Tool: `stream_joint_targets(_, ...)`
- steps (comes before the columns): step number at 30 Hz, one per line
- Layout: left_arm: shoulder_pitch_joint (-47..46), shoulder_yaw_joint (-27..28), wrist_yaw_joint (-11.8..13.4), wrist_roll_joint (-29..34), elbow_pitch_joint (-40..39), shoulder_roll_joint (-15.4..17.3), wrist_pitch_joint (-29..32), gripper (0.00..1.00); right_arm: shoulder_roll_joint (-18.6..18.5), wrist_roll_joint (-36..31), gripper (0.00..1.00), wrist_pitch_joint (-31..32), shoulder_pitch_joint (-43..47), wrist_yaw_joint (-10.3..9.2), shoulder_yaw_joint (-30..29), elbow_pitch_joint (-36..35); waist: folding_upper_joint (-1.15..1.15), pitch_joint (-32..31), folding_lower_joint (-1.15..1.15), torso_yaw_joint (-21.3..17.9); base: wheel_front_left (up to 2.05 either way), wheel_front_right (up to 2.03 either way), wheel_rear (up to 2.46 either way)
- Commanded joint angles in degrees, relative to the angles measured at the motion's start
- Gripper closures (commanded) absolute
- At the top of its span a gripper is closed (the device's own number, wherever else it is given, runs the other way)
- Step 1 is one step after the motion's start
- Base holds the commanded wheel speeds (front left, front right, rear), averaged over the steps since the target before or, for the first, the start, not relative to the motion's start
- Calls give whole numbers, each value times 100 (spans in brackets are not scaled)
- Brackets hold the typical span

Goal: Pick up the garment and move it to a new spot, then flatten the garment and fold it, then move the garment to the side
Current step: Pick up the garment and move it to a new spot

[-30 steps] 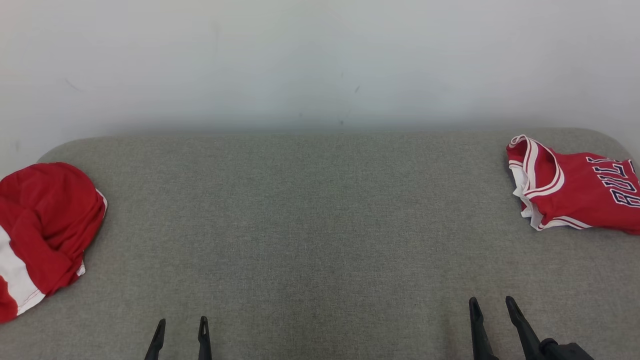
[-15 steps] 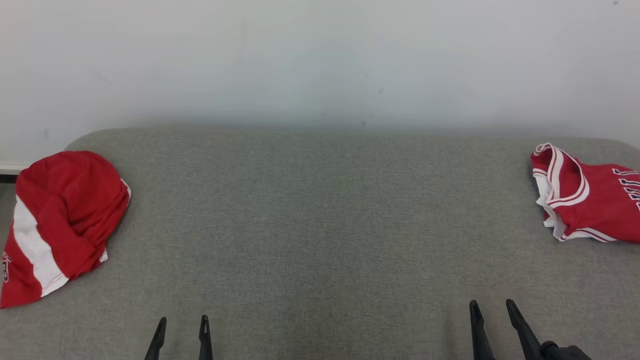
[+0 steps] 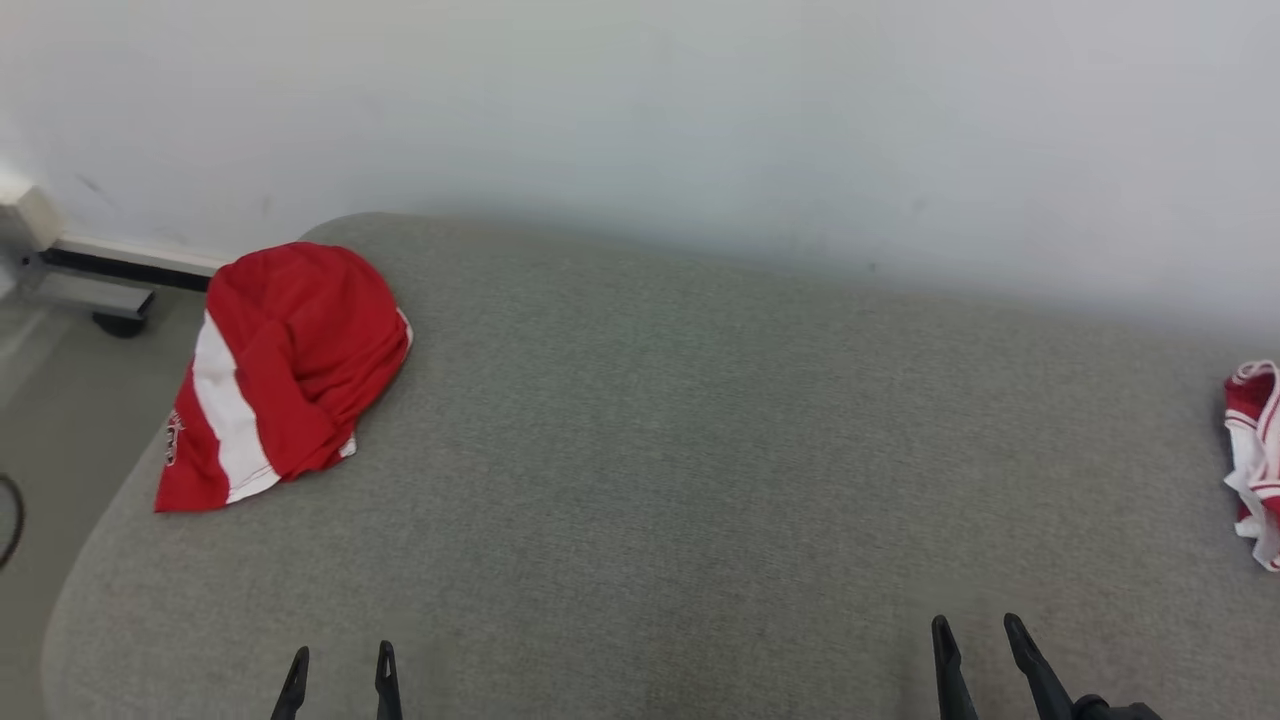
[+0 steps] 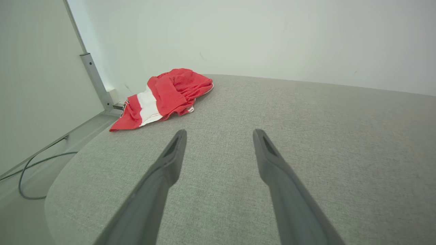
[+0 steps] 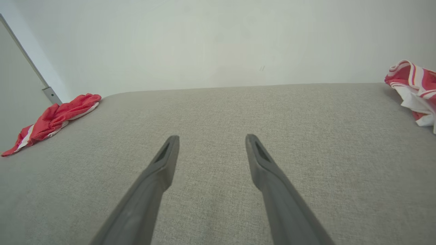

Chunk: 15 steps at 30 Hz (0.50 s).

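The crumpled red garment with a white stripe (image 3: pixel 285 370) lies at the far left corner of the grey fabric-covered surface (image 3: pixel 700 450), close to the white wall (image 3: pixel 640 120), and nothing is touching it. I judge this is the piece to pick up, because it is bunched and not flat, while the folded red jersey with white trim (image 3: pixel 1255 460) rests at the far right edge, well apart, as if it was put aside on purpose. The long axis of the crumpled garment runs diagonally in my head view: the rounded, bunched end points to the wall and the flatter hem corner points to the near-left edge of the surface, and the white stripe runs across that line. The left gripper (image 3: pixel 340 655) hovers low over the near edge with its jaws apart and nothing between them. The right gripper (image 3: pixel 975 625) does the same on its side, also spread and empty, so I think both wait for the approach.
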Motion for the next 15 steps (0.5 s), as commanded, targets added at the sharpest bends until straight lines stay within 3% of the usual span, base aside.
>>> stream_joint_targets(1, 61, 35, 18, 21, -2, -3, -18, 0, 16, 43, 0, 0, 65, -15, -4, -13, 0, -63, 0, 501, 0, 0, 0)
stream_joint_targets(10, 124, 141, -27, 11, 19, -3, -18, 0, 16, 74, 0, 0, 116, -15, 37, 23, 0, -129, 0, 1139, 0, 0, 0)
stream_joint_targets(15, 171, 247, 57, -92, -100, -4, -18, 0, 15, -8, 0, 0, -87, -15, 196, 85, 0, -30, 0, 1253, 0, 0, 0)
